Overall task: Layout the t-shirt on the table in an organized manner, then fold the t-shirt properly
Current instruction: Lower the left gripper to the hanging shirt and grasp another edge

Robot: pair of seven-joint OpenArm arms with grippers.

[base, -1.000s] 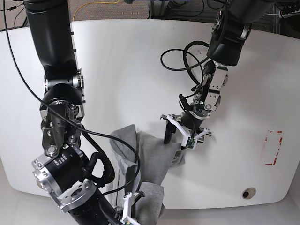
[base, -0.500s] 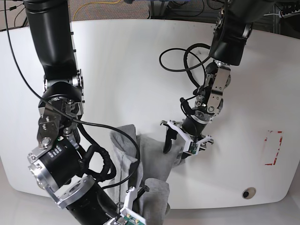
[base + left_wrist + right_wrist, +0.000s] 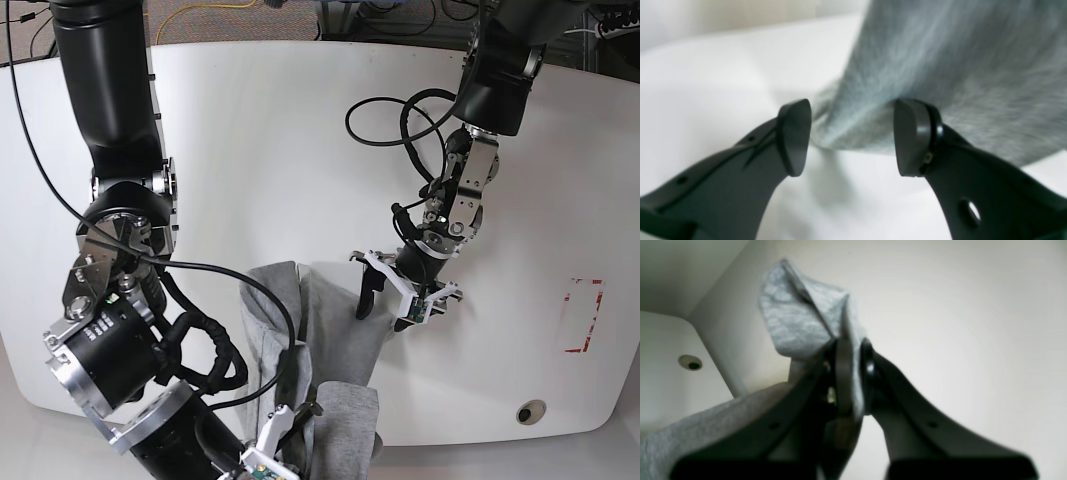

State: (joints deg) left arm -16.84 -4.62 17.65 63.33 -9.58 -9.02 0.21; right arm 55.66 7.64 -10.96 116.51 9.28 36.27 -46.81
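Base view, right end effector (image 3: 848, 373) cropped; t-shirt (image 3: 320, 340) bunched

My right tool (image 3: 292, 432), clamped on the t-shirt (image 3: 318, 330), lifts its bunched near end a little higher. Cloth stretches longer. My left tool (image 3: 398, 295) shifts slightly right, jaws apart at the shirt's edge.
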